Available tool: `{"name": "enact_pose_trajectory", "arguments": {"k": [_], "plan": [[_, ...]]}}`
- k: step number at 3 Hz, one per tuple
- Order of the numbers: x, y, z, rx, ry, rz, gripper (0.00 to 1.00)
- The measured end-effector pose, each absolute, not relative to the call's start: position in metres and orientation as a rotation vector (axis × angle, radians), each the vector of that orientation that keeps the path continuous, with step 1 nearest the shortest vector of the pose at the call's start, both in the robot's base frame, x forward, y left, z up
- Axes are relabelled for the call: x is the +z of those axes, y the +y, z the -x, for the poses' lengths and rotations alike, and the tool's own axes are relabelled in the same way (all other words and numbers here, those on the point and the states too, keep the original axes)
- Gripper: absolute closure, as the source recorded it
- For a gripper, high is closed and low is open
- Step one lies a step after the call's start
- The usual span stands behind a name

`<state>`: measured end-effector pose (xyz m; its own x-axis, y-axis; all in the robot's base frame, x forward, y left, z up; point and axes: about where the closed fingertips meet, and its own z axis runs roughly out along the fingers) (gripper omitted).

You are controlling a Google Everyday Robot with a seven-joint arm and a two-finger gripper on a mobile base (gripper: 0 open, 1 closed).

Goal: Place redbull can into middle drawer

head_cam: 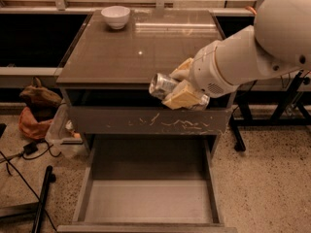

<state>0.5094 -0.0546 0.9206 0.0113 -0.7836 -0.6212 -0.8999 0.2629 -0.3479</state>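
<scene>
Silver and shiny, the redbull can (161, 85) is sitting crosswise between the two tan fingers (183, 95) of the gripper (171, 88), which are clamping it from above and below. The can is lying almost level, its round end pointing left and slightly up. The gripper is hanging in the air in front of the cabinet's front edge, right of centre, with the thick white arm (252, 52) reaching in from the upper right.

Just below the can, the closed drawer front (121, 120) with pale scratches is facing the camera. Lower down, the middle drawer (146, 200) is standing pulled out, its smooth grey-brown floor showing between low side walls. The can is hovering above it, well apart from the floor and nearer the drawer's back than its front lip.

On the brown cabinet top (131, 47) a white bowl (115, 16) is resting near the far left corner, well apart from the gripper. To the left, on the speckled floor, a brown bag (36, 101) is slumping beside a clear plastic bin (59, 137).
</scene>
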Motion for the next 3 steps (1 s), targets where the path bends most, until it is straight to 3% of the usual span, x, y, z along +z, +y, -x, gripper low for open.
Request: {"name": "enact_pose_trajectory", "arguments": {"k": [2, 3], "plan": [[0.917, -0.053, -0.51, 0.204, 1.777, 1.532, 1.0], [0.866, -0.056, -0.522, 0.167, 1.765, 1.557, 1.0]]}}
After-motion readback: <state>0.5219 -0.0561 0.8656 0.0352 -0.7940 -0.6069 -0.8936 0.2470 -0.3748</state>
